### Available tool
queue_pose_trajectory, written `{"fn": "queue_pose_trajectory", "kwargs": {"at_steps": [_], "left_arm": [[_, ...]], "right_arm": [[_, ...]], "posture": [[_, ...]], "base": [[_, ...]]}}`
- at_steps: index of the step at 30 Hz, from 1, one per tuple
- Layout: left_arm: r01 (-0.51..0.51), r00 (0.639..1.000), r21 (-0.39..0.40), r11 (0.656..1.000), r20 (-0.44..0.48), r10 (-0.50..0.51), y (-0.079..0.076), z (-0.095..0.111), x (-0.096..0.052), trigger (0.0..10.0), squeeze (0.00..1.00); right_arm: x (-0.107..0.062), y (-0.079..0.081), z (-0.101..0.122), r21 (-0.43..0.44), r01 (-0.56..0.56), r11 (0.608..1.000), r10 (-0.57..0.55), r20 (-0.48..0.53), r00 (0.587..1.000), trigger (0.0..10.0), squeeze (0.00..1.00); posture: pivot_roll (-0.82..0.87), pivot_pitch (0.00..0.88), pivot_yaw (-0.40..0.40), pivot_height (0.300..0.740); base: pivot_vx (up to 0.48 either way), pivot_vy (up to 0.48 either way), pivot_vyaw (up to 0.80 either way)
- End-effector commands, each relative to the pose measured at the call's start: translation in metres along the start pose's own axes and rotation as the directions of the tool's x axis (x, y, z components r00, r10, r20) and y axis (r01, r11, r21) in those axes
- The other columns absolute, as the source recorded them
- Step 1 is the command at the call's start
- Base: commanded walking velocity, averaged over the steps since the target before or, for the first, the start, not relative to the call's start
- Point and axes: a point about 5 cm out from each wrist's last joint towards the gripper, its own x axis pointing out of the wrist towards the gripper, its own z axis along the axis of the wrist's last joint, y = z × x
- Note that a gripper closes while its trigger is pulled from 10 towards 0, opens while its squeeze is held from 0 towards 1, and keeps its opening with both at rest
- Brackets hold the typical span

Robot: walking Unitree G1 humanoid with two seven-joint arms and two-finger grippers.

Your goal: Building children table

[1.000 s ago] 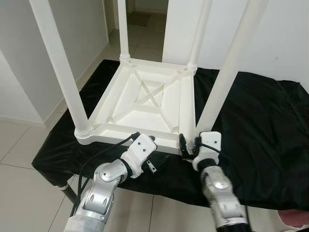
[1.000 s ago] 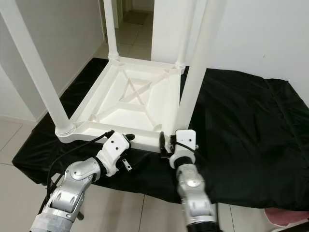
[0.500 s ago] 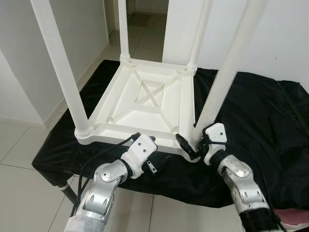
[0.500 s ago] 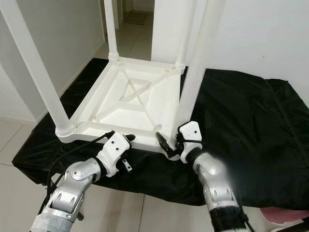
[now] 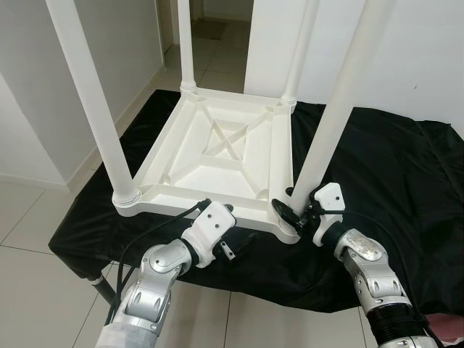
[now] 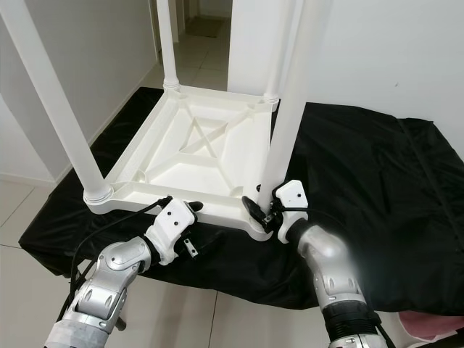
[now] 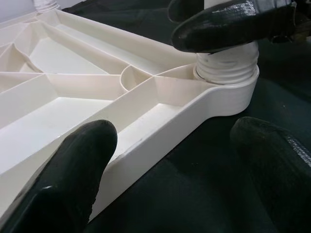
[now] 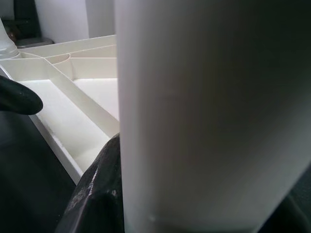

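Here the upturned children's table (image 5: 217, 145) is steadied by the released left end effector (image 5: 233, 245) while the right end effector (image 5: 296, 216) grasps the near leg (image 5: 333, 123), apparently to seat it.

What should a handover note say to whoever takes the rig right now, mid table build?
Right gripper: fingers around the base of the near right leg, at its threaded socket.
Left gripper: open, straddling the near edge of the upturned white tabletop.
Tabletop lies underside up on the black cloth.
Done: all four legs stand in their corners.
Left: probably finish tightening the near right leg, then turn the table upright.
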Motion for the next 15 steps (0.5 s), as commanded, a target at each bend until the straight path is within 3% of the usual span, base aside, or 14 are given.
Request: {"fn": "queue_pose_trajectory", "kwargs": {"at_steps": [1, 2, 3, 14, 15], "left_arm": [[-0.129, 0.992, 0.01, 0.992, -0.013, 0.129, 0.0083, -0.0019, 0.0003, 10.0, 0.0], [-0.129, 0.992, 0.01, 0.992, -0.011, 0.129, 0.0083, -0.0016, 0.0004, 10.0, 0.0], [-0.127, 0.992, 0.01, 0.992, -0.01, 0.128, 0.0079, -0.0014, 0.0008, 10.0, 0.0], [-0.122, 0.992, 0.008, 0.992, -0.011, 0.122, 0.0063, -0.0017, 0.0008, 10.0, 0.0], [-0.124, 0.992, 0.009, 0.992, -0.011, 0.124, 0.0067, -0.0016, 0.0005, 10.0, 0.0]], "right_arm": [[-0.0037, -0.0003, -0.0068, 0.004, -0.01, 1.0, 0.01, -0.028, 1.0, 0.0, 0.0], [-0.0041, -0.0006, -0.007, 0.008, 0.0, 1.0, 0.0, -0.028, 1.0, 4.5, 0.0], [-0.0044, -0.0014, -0.0064, 0.023, 0.021, 1.0, -0.021, -0.021, 1.0, 10.0, 0.0], [-0.0034, -0.0007, 0.0017, 0.095, 0.185, 0.978, -0.188, 0.019, 0.982, 10.0, 0.0], [-0.0047, -0.0004, 0.0028, 0.092, 0.259, 0.962, -0.261, 0.013, 0.965, 10.0, 0.0]], "posture": [[0.0, 0.0, -0.01, 0.74], [0.0, 0.0, -0.008, 0.74], [0.0, 0.0, -0.008, 0.74], [0.0, 0.0, -0.007, 0.74], [0.0, 0.0, -0.007, 0.74]], "base": [[0.0, 0.0, 0.0], [0.0, 0.0, 0.0], [0.0, 0.0, 0.0], [0.0, 0.0, 0.0], [0.0, 0.0, 0.0]]}}
